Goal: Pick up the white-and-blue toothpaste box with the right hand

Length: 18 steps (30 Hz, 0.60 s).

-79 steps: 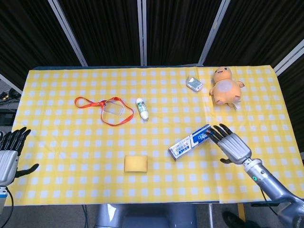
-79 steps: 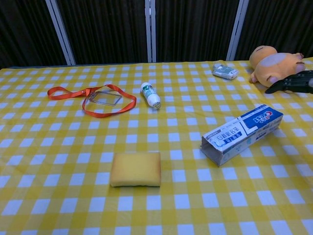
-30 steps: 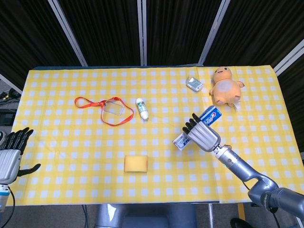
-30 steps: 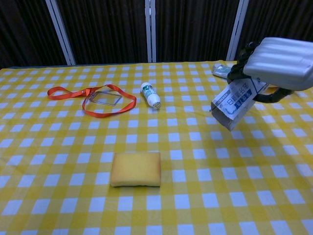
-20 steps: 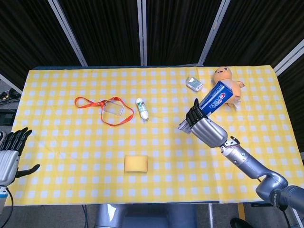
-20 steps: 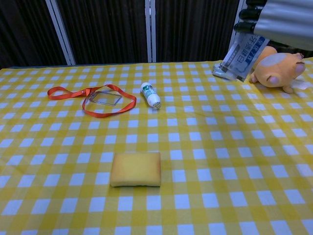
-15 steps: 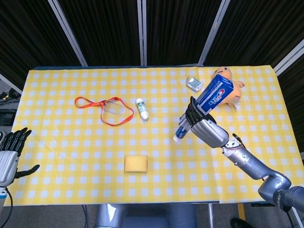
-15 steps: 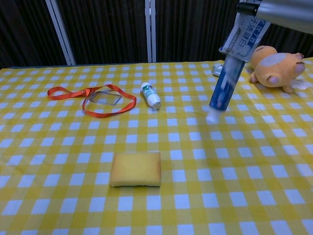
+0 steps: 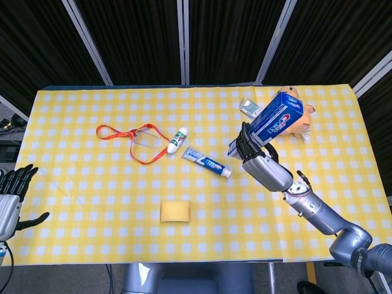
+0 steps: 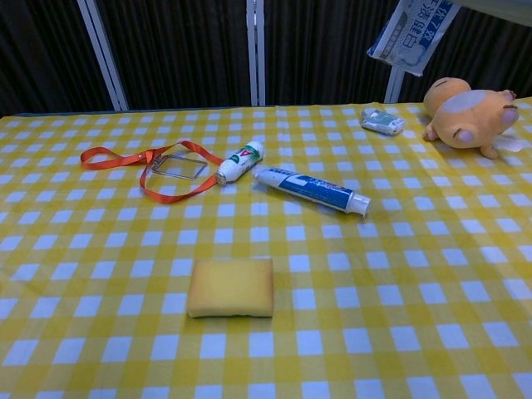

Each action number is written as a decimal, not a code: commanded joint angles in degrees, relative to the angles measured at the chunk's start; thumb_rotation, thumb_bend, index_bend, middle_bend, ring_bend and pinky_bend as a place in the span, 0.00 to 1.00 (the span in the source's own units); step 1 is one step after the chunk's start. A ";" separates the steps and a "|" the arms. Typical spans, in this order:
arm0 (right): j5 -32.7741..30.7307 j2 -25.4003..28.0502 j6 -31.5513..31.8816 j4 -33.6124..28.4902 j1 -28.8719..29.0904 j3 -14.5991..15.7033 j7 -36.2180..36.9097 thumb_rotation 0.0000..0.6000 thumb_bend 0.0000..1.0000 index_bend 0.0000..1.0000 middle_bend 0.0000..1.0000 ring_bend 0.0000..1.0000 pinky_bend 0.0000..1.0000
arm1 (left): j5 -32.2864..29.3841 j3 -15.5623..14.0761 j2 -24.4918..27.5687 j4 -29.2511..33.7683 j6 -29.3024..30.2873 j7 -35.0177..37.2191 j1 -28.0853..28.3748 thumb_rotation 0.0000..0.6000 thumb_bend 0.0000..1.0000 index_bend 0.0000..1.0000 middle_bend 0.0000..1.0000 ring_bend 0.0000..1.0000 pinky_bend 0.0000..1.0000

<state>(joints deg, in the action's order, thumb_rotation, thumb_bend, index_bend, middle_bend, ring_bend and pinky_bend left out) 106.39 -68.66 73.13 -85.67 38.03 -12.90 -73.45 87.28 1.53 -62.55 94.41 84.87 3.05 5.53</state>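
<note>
Since half a second ago, the toothpaste tube [image 9: 207,162] has dropped out of the box and now lies flat on the surface [image 9: 92,190], its end close to the small white bottle [image 9: 177,140], which has turned. Fingers [image 9: 247,144] of the right hand [image 9: 262,166] wrap the white-and-blue toothpaste box [image 9: 267,121], held tilted high above the surface; in the chest view only its open lower end [image 10: 411,32] shows at the top edge. Beyond it lie the plush toy [image 9: 300,116] and a small packet [image 9: 249,108]. Further left sit the yellow sponge [image 9: 175,211] and orange lanyard [image 9: 136,138]. The left hand [image 9: 11,199] hangs off the surface's edge, fingers spread, holding nothing.
</note>
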 commanded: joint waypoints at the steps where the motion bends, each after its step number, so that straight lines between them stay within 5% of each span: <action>1: -10.53 -0.70 -3.18 -0.69 -2.16 -1.09 8.31 1.00 0.34 0.34 0.32 0.24 0.14 | 0.04 -0.02 -0.02 -0.06 -0.07 -0.03 0.05 1.00 0.00 0.00 0.00 0.00 0.00; 9: -30.38 -4.48 -13.28 -1.38 -5.29 0.78 24.60 1.00 0.34 0.35 0.32 0.24 0.14 | -0.43 -0.07 -0.78 -0.06 -1.01 -1.84 0.39 1.00 0.00 0.00 0.00 0.00 0.00; 15: -32.98 -7.34 -15.70 -0.26 -4.81 2.84 27.59 1.00 0.33 0.33 0.31 0.24 0.14 | -1.23 0.05 -1.31 -0.08 -1.63 -2.93 0.57 1.00 0.00 0.00 0.00 0.00 0.00; 18: -33.36 -7.63 -17.16 -0.96 -4.56 3.95 29.58 1.00 0.24 0.28 0.27 0.22 0.14 | -1.54 0.12 -1.42 -0.19 -1.86 -3.06 0.65 1.00 0.00 0.00 0.00 0.00 0.00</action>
<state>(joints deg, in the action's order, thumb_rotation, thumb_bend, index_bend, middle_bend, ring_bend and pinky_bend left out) 73.23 -76.05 56.54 -86.34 33.39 -9.48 -44.56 85.75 1.64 -63.95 94.23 83.02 0.00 6.16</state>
